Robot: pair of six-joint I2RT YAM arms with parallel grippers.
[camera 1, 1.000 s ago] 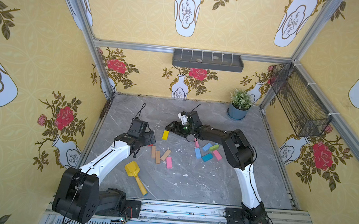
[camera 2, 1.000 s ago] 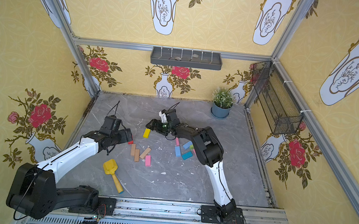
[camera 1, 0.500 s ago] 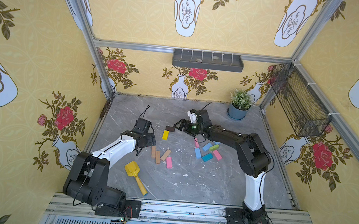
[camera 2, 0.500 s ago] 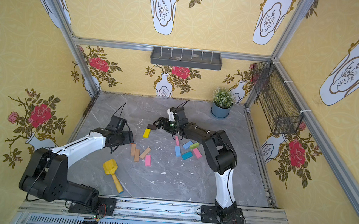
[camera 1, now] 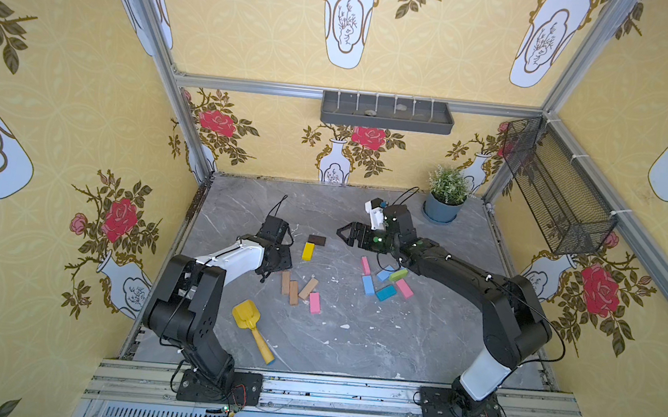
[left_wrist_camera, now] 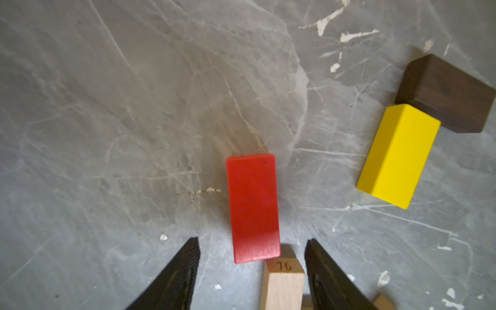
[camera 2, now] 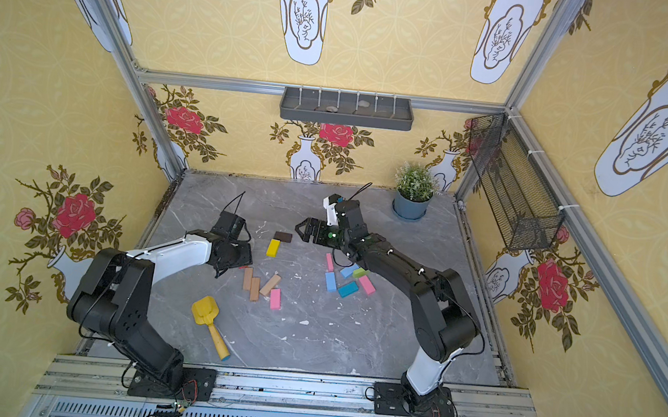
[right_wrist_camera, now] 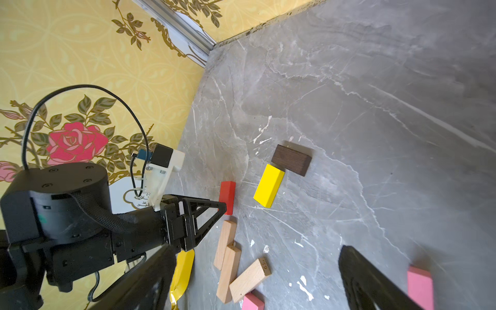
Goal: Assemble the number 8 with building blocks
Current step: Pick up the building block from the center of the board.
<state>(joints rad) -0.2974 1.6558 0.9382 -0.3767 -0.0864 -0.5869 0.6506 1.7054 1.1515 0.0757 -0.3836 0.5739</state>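
Left claw (left_wrist_camera: 252,240), half-open and empty, flanks one end of the flat red wooden brick (left_wrist_camera: 252,206); centre on red alone, clear of the tan wooden brick (left_wrist_camera: 283,284). Right claw (camera 1: 342,233) gapes wide, empty.

Red block (left_wrist_camera: 252,206), yellow block (left_wrist_camera: 397,155)

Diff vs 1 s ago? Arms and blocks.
Right tool, open, drew back from the dark brown brick, which lies against the yellow brick. Left arm folded its elbow up; left tool came down to the red brick, jaws apart, gripping nothing. Tan bricks, coloured cluster and shovel unmoved.
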